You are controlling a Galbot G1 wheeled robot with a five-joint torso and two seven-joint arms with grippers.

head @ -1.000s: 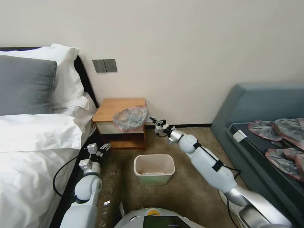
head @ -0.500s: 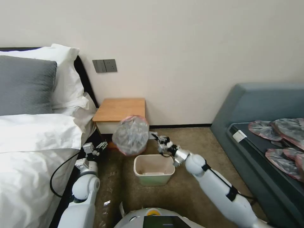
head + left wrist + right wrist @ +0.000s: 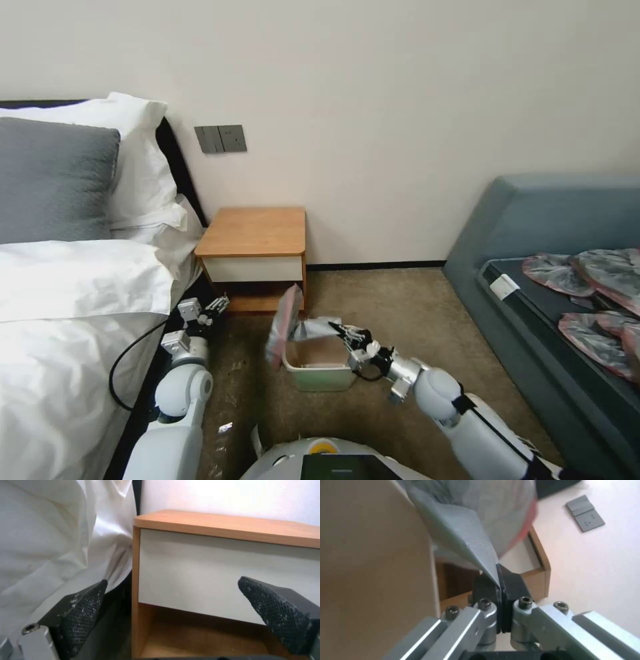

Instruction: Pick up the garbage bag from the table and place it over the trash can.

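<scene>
- Since the earlier frames, our right gripper (image 3: 341, 331) has swung down from beside the table (image 3: 253, 231) to the trash can (image 3: 317, 365), pulling the garbage bag (image 3: 285, 325) off the tabletop with it.
- From the head view, we see the bag now hanging over the can's far-left corner, part of it standing up above the rim and part draped toward our gripper.
- A bed (image 3: 67, 320) lies to our left, a grey sofa (image 3: 560, 267) with a pile of flat bags (image 3: 593, 293) to our right, and a wall switch plate (image 3: 221, 139) above the table.
- Our right arm reaches low and forward across the carpet, gripper at the can's near-right rim.
- Our left gripper (image 3: 208, 310) waits low between the bed and the table.
- From the left wrist view, our left gripper (image 3: 173, 612) has its fingers (image 3: 83, 610) spread wide, facing the table's white drawer front (image 3: 216, 575), with bedding (image 3: 50, 542) just beside.
- From the right wrist view, our right gripper (image 3: 500, 585) is pressed together on a fold of the bag (image 3: 470, 530), with the table (image 3: 538, 562) and switch plate (image 3: 585, 513) beyond.
</scene>
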